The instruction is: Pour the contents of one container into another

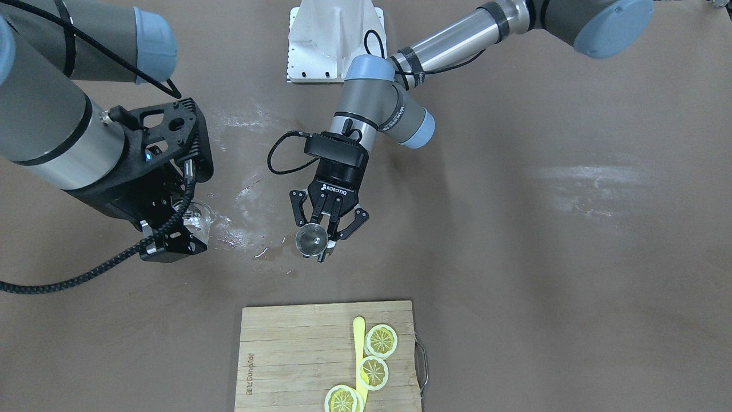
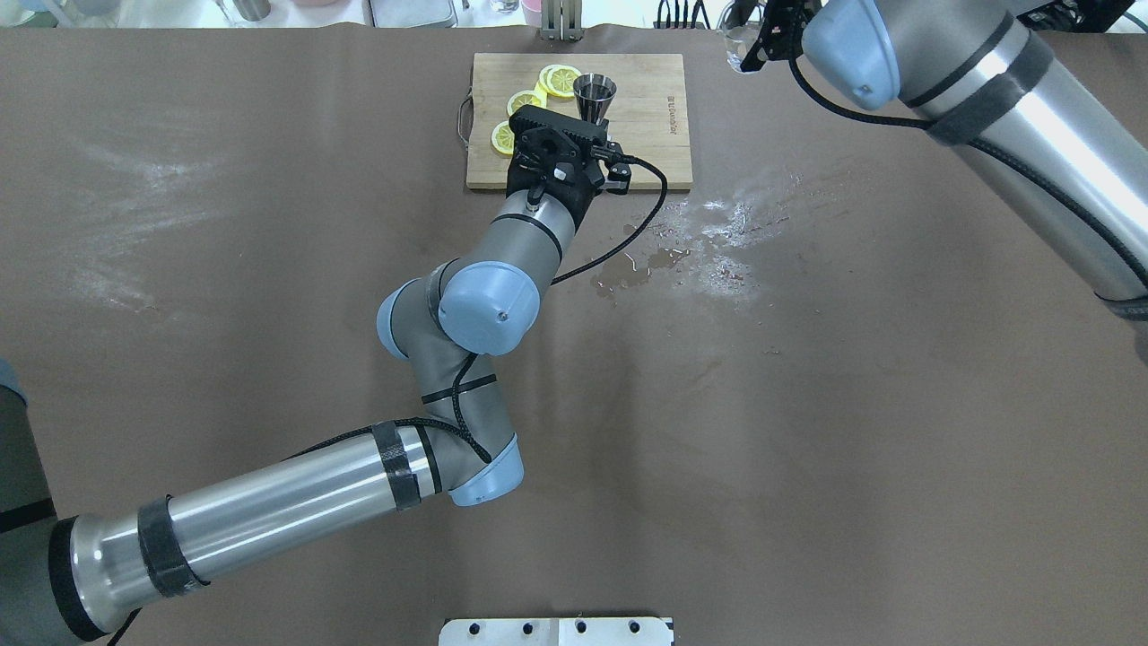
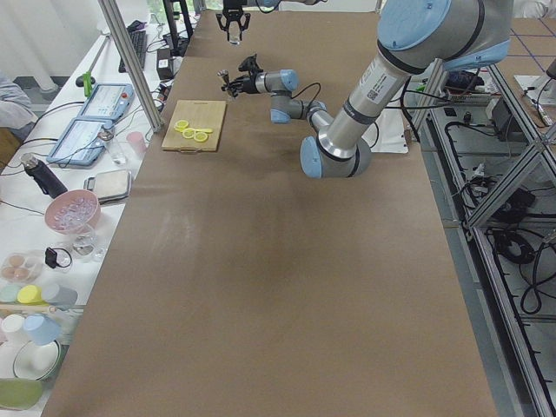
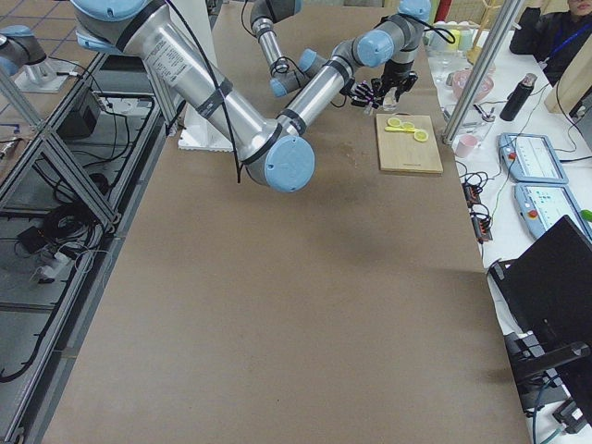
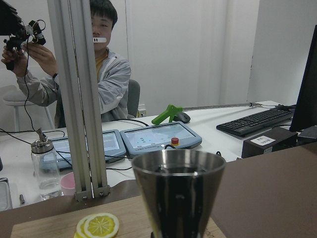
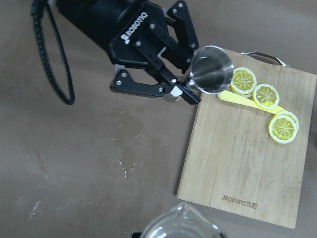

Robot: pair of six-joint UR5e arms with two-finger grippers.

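The left gripper (image 1: 321, 232) pinches the steel jigger (image 1: 310, 240) upright in its jaws, over the counter (image 1: 514, 257) near the cutting board (image 1: 297, 355). The right gripper (image 1: 183, 229) jaws pinch the glass cup (image 1: 201, 217), aloft and apart from the jigger. The cup is probably light, rigid, slick and breakable, so it is best held mid-wall with the lip free.

ROBOTIQ, white letters | on body of black two-finger left gripper (image 6: 194, 74) | burnt-in mark, roughly "Joyoung", unsure | on pale bamboo cutting board (image 6: 233, 158)
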